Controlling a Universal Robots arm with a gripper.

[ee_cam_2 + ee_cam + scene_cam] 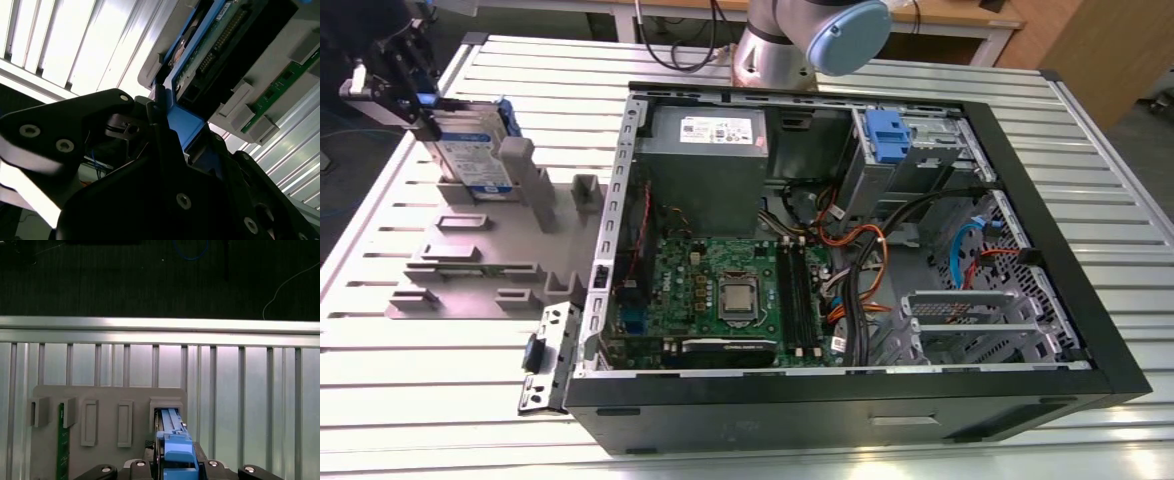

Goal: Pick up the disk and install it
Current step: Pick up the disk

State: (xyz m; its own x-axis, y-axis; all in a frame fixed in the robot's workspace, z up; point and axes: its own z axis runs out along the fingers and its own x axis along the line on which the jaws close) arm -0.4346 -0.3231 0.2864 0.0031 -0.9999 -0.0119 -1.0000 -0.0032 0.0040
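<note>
The disk, a silver drive with a white-and-blue label in a blue carrier, stands upright in a slot of the grey fixture at the exterior view's left. My gripper is at its upper edge. In the first wrist view the carrier's blue edge sits tight between my black fingers, still in the fixture's slot. In the second wrist view a finger presses against the blue carrier, and the drive's circuit-board side shows beyond it. The gripper is shut on the disk.
The open computer case lies at the exterior view's right, with the grey power supply, a motherboard and a drive bay with a blue latch. A green memory stick stands in another fixture slot. The slatted metal table ends close behind the fixture.
</note>
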